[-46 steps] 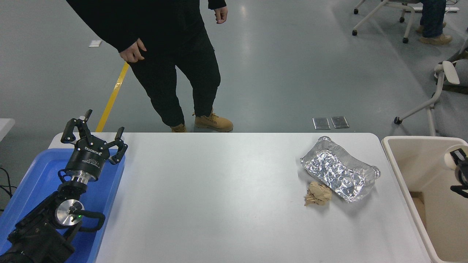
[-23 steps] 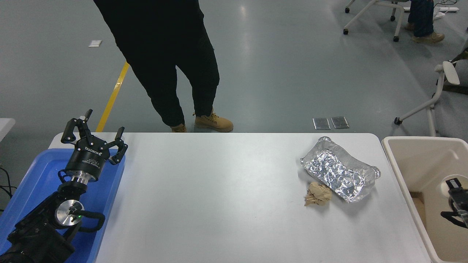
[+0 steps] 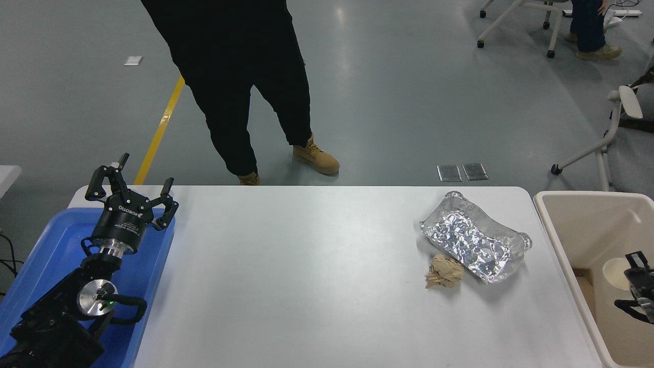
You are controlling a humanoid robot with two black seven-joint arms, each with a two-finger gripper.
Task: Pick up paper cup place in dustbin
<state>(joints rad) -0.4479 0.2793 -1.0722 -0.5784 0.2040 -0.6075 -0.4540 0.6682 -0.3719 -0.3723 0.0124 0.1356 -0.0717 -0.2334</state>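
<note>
Head view: paper cup point(image 3: 614, 273) now lower inside dustbin point(image 3: 562, 232).

right pincer point(image 3: 639, 286): cut by right edge, cup released | paper cup point(image 3: 614, 272): partly hidden

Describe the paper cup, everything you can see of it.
The paper cup is small, white outside and cream inside, with a rolled rim. It sits inside the beige dustbin near the picture's right edge, its open mouth facing up toward the camera. The right gripper is right beside it and overlaps its right side; the cup is already released.
</note>
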